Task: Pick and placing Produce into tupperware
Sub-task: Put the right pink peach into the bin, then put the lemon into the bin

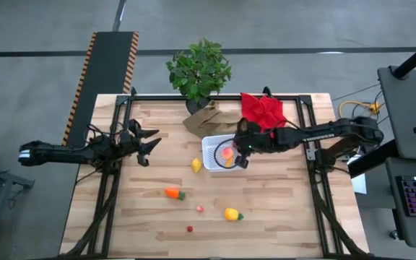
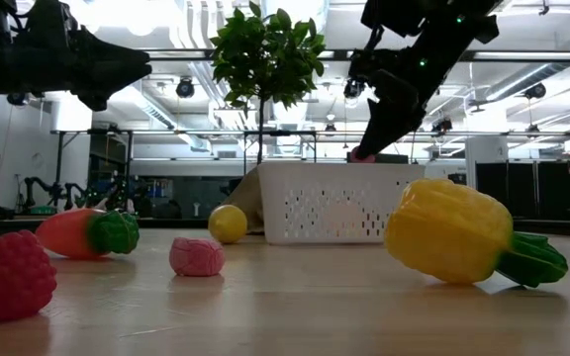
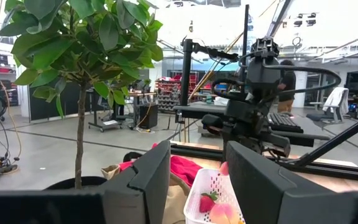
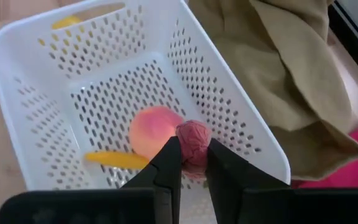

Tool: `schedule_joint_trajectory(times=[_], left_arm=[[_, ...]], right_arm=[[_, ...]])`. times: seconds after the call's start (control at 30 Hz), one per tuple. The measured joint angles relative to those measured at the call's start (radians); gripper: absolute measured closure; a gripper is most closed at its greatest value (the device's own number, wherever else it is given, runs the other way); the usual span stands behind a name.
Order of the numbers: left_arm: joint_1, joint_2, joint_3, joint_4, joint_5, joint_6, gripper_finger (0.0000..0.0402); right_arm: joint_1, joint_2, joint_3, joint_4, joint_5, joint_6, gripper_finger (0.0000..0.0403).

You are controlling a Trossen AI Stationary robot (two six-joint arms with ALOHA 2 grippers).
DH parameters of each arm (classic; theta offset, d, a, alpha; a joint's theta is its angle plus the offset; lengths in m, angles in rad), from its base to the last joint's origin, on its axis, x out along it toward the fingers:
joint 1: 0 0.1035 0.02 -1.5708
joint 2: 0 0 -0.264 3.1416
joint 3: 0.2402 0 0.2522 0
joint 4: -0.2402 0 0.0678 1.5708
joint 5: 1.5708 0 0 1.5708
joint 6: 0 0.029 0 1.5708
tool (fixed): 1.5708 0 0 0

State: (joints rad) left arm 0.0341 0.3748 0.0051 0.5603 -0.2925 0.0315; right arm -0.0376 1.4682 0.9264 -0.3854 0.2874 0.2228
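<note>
Pale wooden tabletop (image 1: 266, 231), workshop room behind. Right gripper (image 4: 194, 163) hangs over the shallow white perforated plastic container (image 4: 36, 112), fingers pinched on a small wrinkled dark-pink toy fruit (image 4: 194, 140). Container floor lies directly beneath the fingertips; a round peach-coloured piece (image 4: 154, 130) and a thin yellow-orange sliver (image 4: 114, 160) already lie there, just beside the tips. Held fruit is near round, no clear long axis or pointing end. Judgement: a release should land it inside. Left gripper (image 1: 144, 143) waits well away, jaws parted and empty.
</note>
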Motion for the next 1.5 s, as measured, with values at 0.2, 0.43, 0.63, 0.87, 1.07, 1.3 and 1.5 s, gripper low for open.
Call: schedule_joint_trajectory(times=[0.2,0.43,0.63,0.87,1.07,1.3,1.5], left_arm=[[0.000,0.000,0.000,0.000,0.000,0.000,0.0257],[0.000,0.002,0.000,-0.001,0.000,0.001,0.0257],[0.000,0.002,0.000,0.000,0.000,0.001,0.0257],[0.000,0.002,0.000,0.000,0.000,0.001,0.0257],[0.000,0.000,0.000,0.004,0.000,0.001,0.0257],[0.000,0.003,0.000,0.006,0.000,0.001,0.0257],[0.000,0.002,0.000,0.007,0.000,0.009,0.0257]], right_arm=[[-0.006,0.020,0.000,0.010,0.001,-0.016,0.0316],[-0.009,0.019,0.000,0.022,0.010,-0.015,0.0243],[-0.008,0.007,0.024,0.031,0.000,-0.022,0.0200],[0.070,-0.134,0.004,0.247,-0.090,-0.115,0.0214],[0.141,-0.316,-0.117,0.408,-0.261,-0.186,0.0235],[0.177,-0.543,-0.334,0.424,-0.254,-0.178,0.0254],[0.176,-0.655,-0.467,0.547,-0.153,-0.167,0.0266]])
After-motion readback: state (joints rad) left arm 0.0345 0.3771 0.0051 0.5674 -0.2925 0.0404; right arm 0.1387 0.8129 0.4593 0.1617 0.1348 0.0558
